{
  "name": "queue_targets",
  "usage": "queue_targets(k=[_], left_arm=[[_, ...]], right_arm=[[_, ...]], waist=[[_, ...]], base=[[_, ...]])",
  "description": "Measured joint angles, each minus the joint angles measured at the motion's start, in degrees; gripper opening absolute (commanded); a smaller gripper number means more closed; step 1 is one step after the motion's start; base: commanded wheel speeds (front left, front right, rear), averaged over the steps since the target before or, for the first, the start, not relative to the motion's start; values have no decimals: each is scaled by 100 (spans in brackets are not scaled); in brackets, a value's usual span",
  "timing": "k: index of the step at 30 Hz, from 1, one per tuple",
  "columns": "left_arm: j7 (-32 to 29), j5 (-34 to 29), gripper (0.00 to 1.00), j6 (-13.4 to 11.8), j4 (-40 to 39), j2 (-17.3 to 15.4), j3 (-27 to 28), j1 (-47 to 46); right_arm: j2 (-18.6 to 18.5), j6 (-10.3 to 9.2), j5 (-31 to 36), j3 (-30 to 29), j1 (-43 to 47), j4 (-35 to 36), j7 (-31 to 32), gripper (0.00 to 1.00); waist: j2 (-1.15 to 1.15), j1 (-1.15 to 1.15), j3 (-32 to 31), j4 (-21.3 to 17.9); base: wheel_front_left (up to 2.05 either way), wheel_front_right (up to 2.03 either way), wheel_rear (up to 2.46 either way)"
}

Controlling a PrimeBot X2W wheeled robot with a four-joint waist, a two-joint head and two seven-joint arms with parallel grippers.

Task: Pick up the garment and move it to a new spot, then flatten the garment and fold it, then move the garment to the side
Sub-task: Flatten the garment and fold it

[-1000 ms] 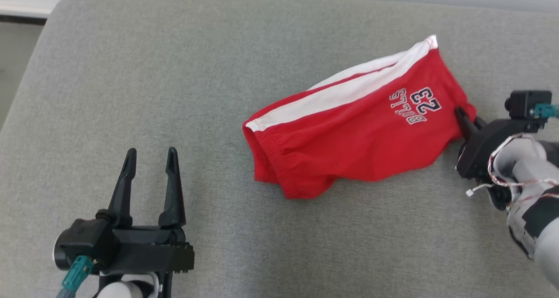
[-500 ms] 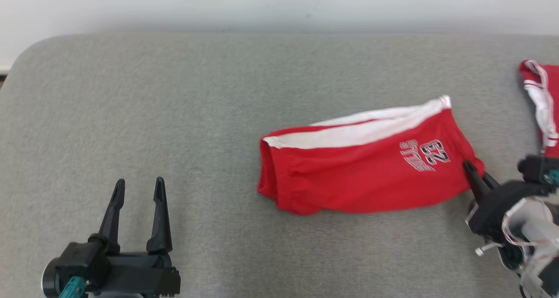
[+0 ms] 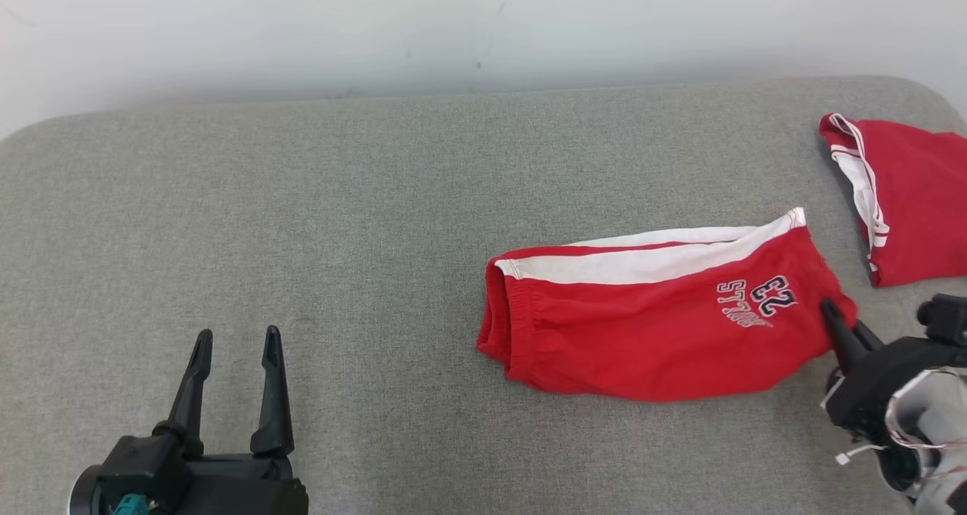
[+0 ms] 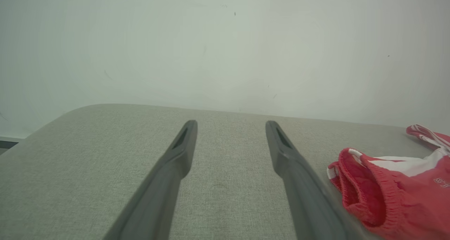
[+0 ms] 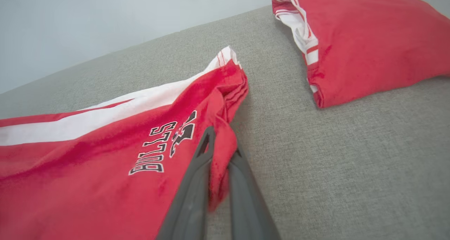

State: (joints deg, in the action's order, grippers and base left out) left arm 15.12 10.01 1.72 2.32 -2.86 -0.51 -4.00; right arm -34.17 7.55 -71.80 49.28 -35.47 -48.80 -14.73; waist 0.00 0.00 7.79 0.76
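Note:
The garment (image 3: 650, 334) is a pair of red shorts with a white side stripe and a "BULLS 23" print, lying folded right of centre on the grey padded surface (image 3: 302, 198). My right gripper (image 3: 842, 320) is shut on its right hem corner; in the right wrist view the fingers (image 5: 197, 183) pinch a fold of the red cloth (image 5: 88, 169) low over the surface. At the lower left my left gripper (image 3: 237, 335) stands open and holds nothing, well apart from the shorts. In the left wrist view its gripper (image 4: 231, 124) is spread, and the garment's waistband opening (image 4: 386, 187) lies to its right.
A second red garment with white trim (image 3: 906, 198) lies folded at the surface's far right, close beyond the shorts (image 5: 369, 39). A pale wall (image 3: 453, 24) runs along the back edge. The surface's corners are rounded. Bare grey padding stretches left and centre.
The head camera has swung, bringing the wall and the second red garment into view. My right gripper still pinches the same hem corner. The left gripper stays open.

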Motion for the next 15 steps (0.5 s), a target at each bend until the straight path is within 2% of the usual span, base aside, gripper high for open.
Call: queue_targets(k=[7, 15], left_arm=[[0, -11, 100, 26, 96, 0, 4, 105], [0, 1, 100, 36, 157, 0, -30, 135]], right_arm=[[258, 0, 497, -81, -137, 398, -20, 0], [606, 0, 1283, -345, 3, 1303, -25, 0]], waist=[[0, 0, -113, -6], [0, 0, -261, 31]], base=[[0, 0, 0], [0, 0, 0]])
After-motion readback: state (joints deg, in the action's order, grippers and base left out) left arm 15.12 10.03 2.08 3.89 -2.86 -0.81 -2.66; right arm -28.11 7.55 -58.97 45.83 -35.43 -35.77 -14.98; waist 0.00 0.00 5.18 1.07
